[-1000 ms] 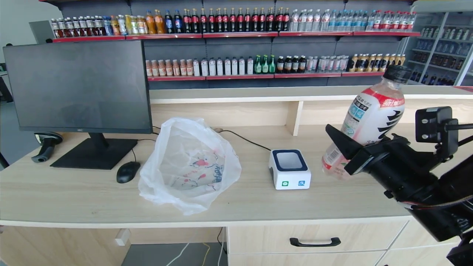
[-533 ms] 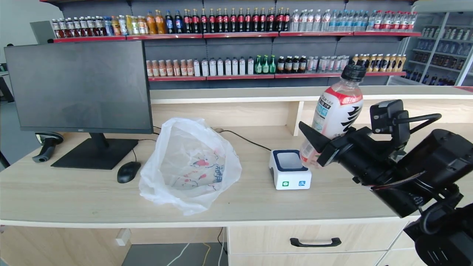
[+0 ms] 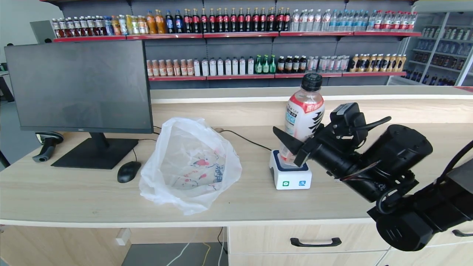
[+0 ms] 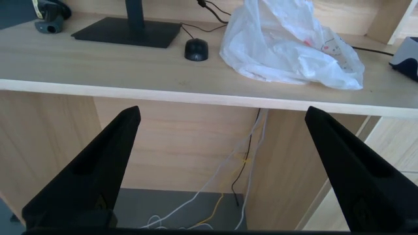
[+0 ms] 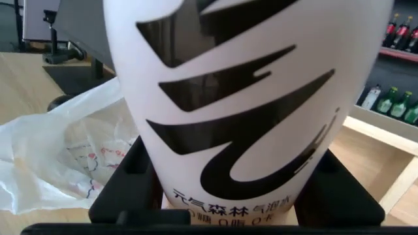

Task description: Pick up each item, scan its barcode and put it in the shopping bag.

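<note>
Hovering over the scanner (image 3: 292, 181), right jaws clamp the bottle (image 3: 303, 111); left jaws gape wide.

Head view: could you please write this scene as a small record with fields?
item: bottle, nearly upright, base just over the scanner
held by: right hand, shut on the bottle
scanner: white box on the counter, right of the shopping bag
shopping bag: crumpled plastic, on the counter
left hand: open, low before the counter's front edge
</note>
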Motion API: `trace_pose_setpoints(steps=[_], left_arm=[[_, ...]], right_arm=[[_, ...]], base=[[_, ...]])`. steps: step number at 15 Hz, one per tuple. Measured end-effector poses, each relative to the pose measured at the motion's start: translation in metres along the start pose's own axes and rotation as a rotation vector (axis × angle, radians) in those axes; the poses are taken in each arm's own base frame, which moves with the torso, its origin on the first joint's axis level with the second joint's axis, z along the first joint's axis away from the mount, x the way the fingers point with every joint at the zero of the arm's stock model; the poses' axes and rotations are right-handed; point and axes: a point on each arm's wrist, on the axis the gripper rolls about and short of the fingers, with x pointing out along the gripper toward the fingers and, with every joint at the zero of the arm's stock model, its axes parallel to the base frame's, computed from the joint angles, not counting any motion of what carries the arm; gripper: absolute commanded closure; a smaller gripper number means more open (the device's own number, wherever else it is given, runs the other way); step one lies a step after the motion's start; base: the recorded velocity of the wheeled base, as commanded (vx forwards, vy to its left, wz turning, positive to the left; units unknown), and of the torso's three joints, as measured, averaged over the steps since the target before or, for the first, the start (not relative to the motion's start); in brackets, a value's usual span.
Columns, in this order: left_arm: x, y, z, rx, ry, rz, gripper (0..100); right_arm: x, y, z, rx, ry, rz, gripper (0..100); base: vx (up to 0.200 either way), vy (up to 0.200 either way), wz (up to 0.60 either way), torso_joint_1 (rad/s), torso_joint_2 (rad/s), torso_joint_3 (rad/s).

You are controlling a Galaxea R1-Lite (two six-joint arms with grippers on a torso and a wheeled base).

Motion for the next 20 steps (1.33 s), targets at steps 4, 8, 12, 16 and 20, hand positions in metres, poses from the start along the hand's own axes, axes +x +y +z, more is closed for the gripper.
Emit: trace_pose_setpoints(steps=[4, 8, 12, 16, 20], left_arm=[[0.0, 0.0, 0.0, 0.0, -0.001, 0.001, 0], [0.0, 0.0, 0.0, 0.0, -0.001, 0.001, 0], [0.0, 0.0, 0.0, 0.0, -0.002, 0.001, 0], [0.0, 0.0, 0.0, 0.0, -0.002, 0.001, 0], [0.0, 0.0, 0.0, -0.001, -0.002, 0.001, 0]], right_arm=[[-0.003, -0.019, -0.017, -0.148, 0.023, 0.06, 100], [-0.005, -0.026, -0.023, -0.288, 0.035, 0.056, 100], [-0.004, -0.024, -0.024, -0.404, 0.034, 0.062, 100], [-0.001, -0.023, -0.023, -0.527, 0.017, 0.068, 100], [0.002, -0.013, -0.029, -0.579, 0.016, 0.1, 100]], base=[[0.0, 0.0, 0.0, 0.0, 0.0, 0.0], [0.0, 0.0, 0.0, 0.0, 0.0, 0.0], [0.0, 0.0, 0.0, 0.0, 0.0, 0.0], [0.0, 0.0, 0.0, 0.0, 0.0, 0.0], [0.0, 0.0, 0.0, 0.0, 0.0, 0.0]])
